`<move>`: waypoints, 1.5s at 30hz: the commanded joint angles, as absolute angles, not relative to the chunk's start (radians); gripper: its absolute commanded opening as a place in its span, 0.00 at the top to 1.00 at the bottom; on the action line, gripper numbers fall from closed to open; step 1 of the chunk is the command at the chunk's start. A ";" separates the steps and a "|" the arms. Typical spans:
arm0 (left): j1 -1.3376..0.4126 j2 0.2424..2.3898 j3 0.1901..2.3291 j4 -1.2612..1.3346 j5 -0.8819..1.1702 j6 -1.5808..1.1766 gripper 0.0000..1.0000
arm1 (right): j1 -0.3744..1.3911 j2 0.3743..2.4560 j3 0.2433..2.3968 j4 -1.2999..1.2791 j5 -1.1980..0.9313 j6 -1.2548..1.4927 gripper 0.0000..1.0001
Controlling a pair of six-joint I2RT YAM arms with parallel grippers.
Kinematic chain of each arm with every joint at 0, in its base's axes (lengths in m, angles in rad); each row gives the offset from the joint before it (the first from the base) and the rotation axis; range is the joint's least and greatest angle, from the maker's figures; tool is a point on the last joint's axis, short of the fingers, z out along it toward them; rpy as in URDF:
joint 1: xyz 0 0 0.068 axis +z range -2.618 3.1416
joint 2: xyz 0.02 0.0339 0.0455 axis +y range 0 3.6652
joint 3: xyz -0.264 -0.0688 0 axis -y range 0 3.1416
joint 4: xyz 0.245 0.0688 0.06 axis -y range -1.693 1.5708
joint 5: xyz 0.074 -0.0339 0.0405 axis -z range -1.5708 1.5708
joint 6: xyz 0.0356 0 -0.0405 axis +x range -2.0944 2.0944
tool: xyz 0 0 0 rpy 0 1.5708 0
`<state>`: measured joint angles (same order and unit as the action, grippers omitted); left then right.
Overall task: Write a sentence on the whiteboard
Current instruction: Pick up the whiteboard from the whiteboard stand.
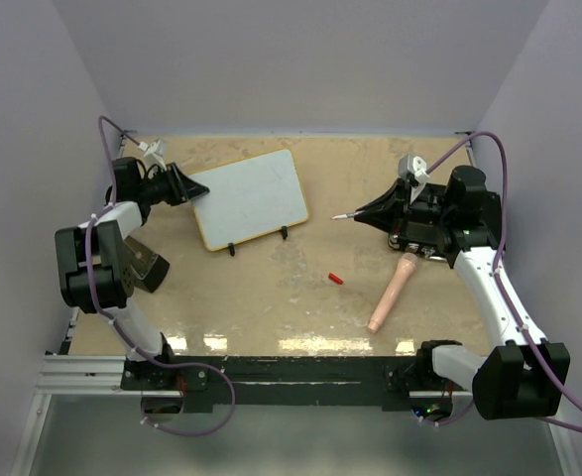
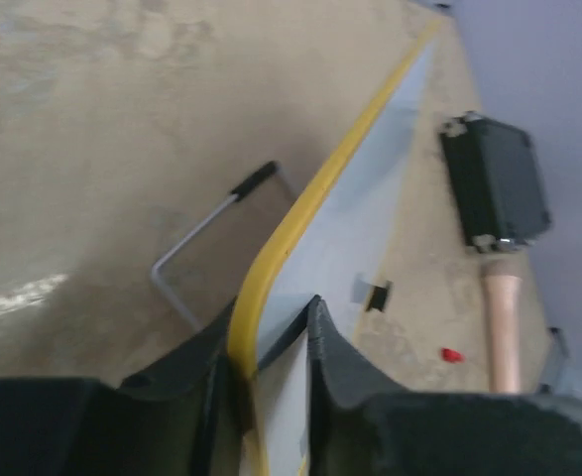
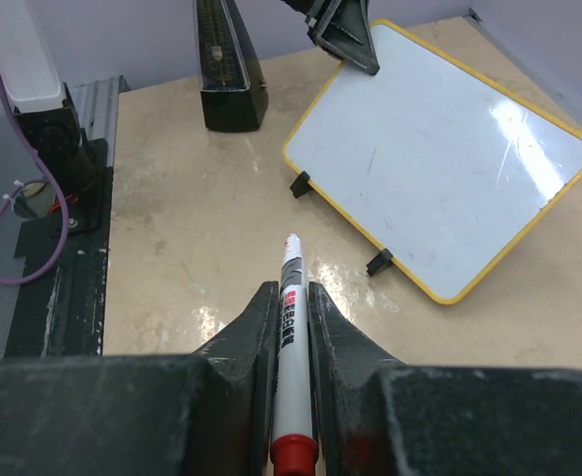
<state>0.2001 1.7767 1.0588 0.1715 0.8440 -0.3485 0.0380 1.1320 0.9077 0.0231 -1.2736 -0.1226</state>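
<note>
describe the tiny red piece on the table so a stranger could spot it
On the tan table, look between the yellow-rimmed whiteboard at back left and the pale wooden handle at right. The red piece lies alone on bare tabletop there, nearer the handle. It is the smallest loose item and the only all-red one.

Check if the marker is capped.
Uncapped: the marker in the right gripper shows a bare tip; a small red cap lies on the table.
</note>
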 commanded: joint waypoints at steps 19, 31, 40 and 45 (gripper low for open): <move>0.175 1.569 0.988 0.703 0.963 -0.646 1.00 | 0.032 1.135 0.911 0.031 -1.304 -0.146 1.00; 0.068 1.352 0.859 0.787 0.873 -0.752 1.00 | 0.034 1.120 0.965 -0.144 -1.313 -0.319 1.00; -0.146 1.115 0.612 0.851 0.654 -0.807 1.00 | 0.037 1.057 1.019 -0.305 -1.292 -0.457 1.00; -0.274 1.062 0.505 0.882 0.545 -0.824 1.00 | 0.046 1.063 1.127 -0.578 -1.229 -0.686 1.00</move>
<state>-0.2127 1.1202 0.5545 0.7185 0.6876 -0.7773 0.0383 1.0718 1.0080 -0.3450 -1.2690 -0.4675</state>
